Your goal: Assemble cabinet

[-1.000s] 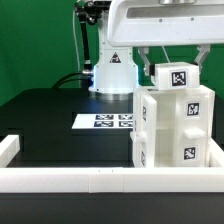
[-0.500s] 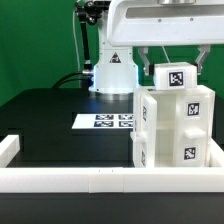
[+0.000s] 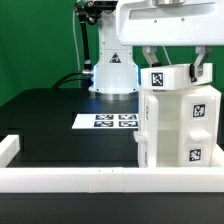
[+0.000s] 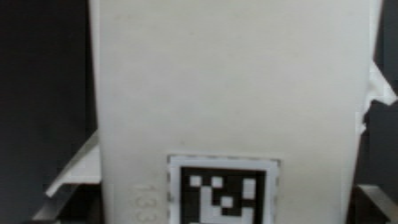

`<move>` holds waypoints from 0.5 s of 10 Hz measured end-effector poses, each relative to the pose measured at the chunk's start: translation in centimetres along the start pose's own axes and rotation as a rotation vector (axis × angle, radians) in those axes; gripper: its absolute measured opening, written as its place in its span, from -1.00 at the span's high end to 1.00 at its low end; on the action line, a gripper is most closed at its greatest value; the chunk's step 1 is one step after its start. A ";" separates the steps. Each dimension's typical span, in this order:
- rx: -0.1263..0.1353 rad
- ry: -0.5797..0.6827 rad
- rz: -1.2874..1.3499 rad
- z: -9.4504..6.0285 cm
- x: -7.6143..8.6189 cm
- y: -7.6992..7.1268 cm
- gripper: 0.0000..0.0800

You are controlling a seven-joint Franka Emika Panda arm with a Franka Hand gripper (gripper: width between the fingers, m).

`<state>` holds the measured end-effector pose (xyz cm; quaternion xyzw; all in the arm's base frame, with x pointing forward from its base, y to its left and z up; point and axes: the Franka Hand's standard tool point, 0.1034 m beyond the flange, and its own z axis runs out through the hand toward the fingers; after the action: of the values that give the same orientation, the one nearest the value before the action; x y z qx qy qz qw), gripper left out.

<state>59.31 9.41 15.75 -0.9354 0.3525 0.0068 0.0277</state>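
The cabinet (image 3: pixel 182 128) is a tall white box with square black-and-white tags, standing at the exterior view's right behind the front rail. A smaller white tagged block (image 3: pixel 170 78) sits at its top. My gripper (image 3: pixel 176 68) comes down from above with one finger on each side of this block and is shut on it. In the wrist view the white block (image 4: pixel 214 90) fills most of the picture, with its tag (image 4: pixel 222 190) close to the camera. The fingertips hardly show there.
The marker board (image 3: pixel 104 121) lies flat on the black table left of the cabinet. A long low white rail (image 3: pixel 90 178) runs along the front, with an end post at the left (image 3: pixel 9 148). The arm's base (image 3: pixel 112 72) stands at the back.
My gripper and the held block have turned. The cabinet has shifted right with them.
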 end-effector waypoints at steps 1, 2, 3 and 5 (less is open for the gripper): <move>0.000 0.000 0.047 0.0 0.0 0.0 -0.39; 0.001 -0.001 0.119 0.0 0.0 0.0 -0.39; 0.002 -0.006 0.229 0.0 0.0 0.2 -0.39; 0.015 -0.019 0.570 0.1 -0.5 0.4 -0.39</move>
<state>58.63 9.42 15.63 -0.7982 0.6011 0.0203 0.0350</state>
